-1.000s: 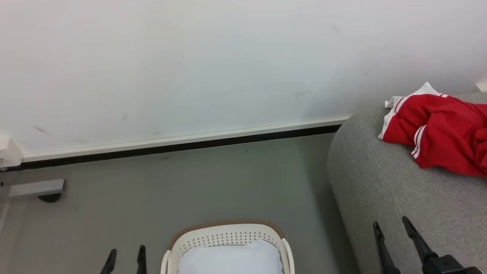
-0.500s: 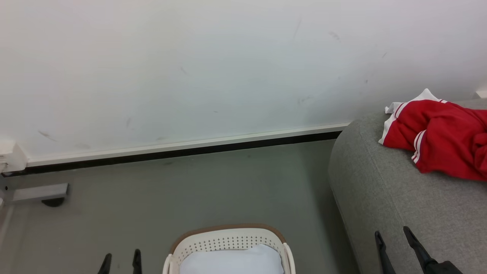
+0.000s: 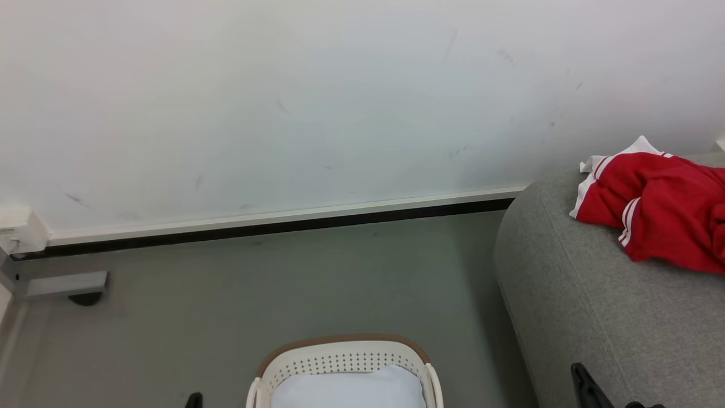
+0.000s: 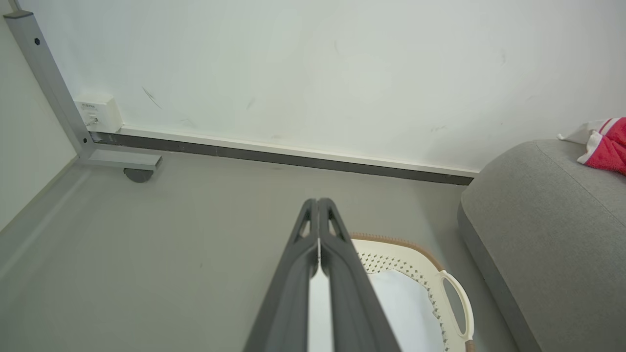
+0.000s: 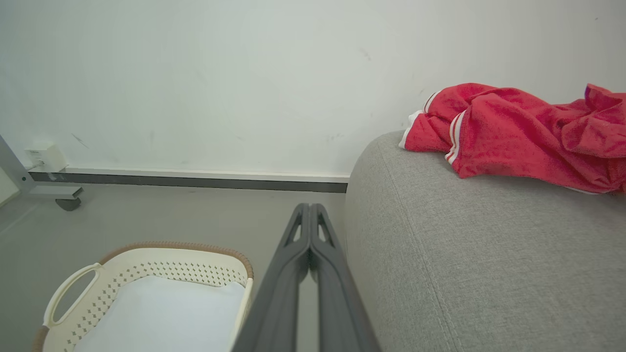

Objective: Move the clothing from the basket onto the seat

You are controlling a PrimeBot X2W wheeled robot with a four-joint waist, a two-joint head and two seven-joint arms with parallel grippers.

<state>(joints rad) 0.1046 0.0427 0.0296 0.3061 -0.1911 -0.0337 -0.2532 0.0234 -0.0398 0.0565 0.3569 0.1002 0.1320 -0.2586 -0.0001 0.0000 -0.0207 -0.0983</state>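
As the clothing (image 5: pixel 513 137) rests on the seat (image 5: pixel 464 254), the right hand (image 5: pixel 309 212) hangs apart.

White scuffed wall (image 3: pixel 340 102) meets grey floor (image 3: pixel 283 283) — dark skirting (image 3: pixel 272 228) between.

The clothing (image 5: pixel 513 132) is seen as soft, napped red cloth; the seat (image 5: pixel 464 274) is covered in coarse-woven matt grey fabric with stitched seams; the basket (image 5: pixel 161 266) is moulded in smooth cream plastic, its rim brown and ribbed; smooth pale lining cloth (image 5: pixel 161 313) is laid inside it.
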